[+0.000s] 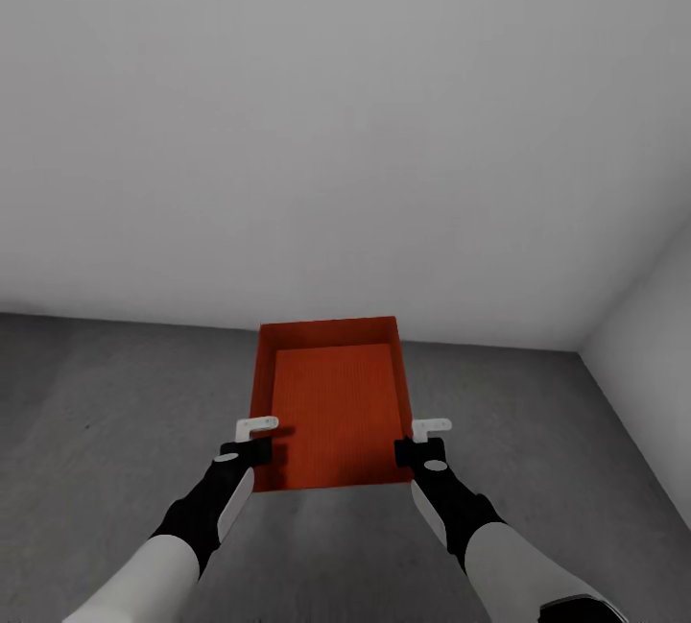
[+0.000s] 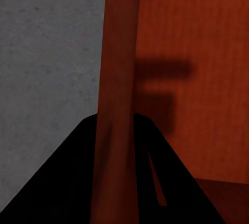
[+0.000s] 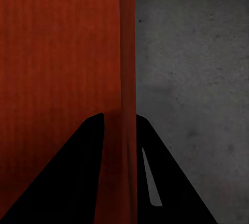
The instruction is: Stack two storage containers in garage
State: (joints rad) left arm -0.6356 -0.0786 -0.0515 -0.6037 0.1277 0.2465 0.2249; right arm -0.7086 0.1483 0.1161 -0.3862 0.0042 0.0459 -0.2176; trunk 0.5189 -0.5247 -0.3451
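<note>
- One storage container (image 1: 336, 412), orange-red, lidless, ribbed inside, held out in front of the robot between both arms, level, open side up.
- Left claw (image 1: 251, 450) pinching the container's left side wall near the near corner; in the left wrist view the wall (image 2: 118, 105) runs between the two dark fingers (image 2: 67, 182), one finger outside, one inside.
- Right claw (image 1: 422, 450) pinching the right side wall, same way; right wrist view shows the wall (image 3: 124, 105) clamped between the black fingers (image 3: 171, 182).
- Both arms reach forward, roughly mirrored, black wrists with white forearms.
- Container is above the floor (image 1: 115, 412), dark grey and mottled; whether it touches the floor or hangs above it, cannot tell.
- Shadow of the left claw falls on the container's inner bottom (image 2: 197, 53).
- White wall (image 1: 345, 124) straight ahead, a second white wall (image 1: 653, 354) at the right making a corner; looks like the garage.
</note>
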